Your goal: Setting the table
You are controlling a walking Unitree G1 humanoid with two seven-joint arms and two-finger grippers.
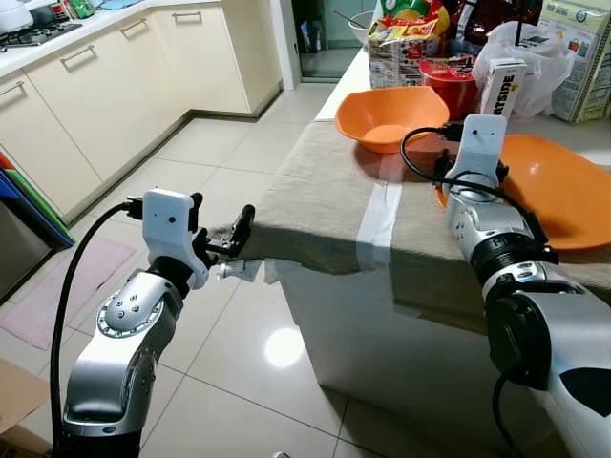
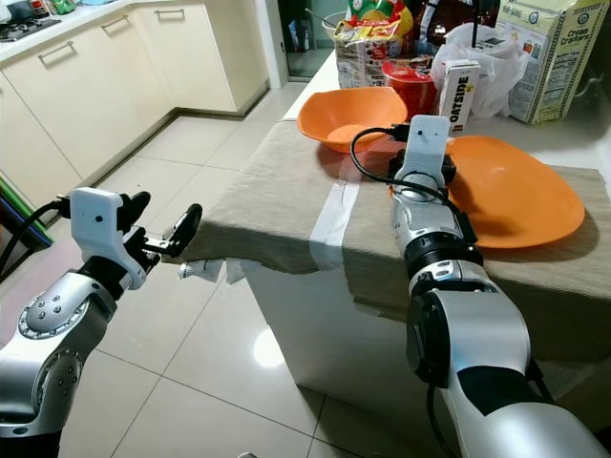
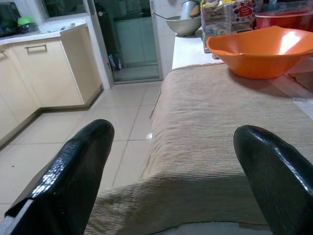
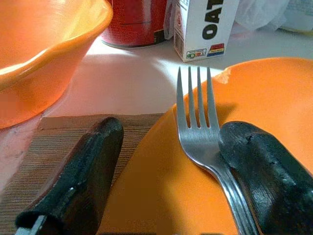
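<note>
The right pincer is hovering released over the orange plate near the table's right side, a fork lying on the plate between its fingers, touching one, with its long axis running along the pincer and its tines pointing toward the far edge. The right arm is nearer. The left pincer is waiting released at the tablecloth's near left corner. Beyond sit an orange bowl and a carton reading "OAT".

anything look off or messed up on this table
The beige woven tablecloth hangs unevenly: its near corner droops off the table edge, with a ragged hem by the left gripper. A pale strip like tape runs across it. A silver fork lies on the orange plate.
</note>
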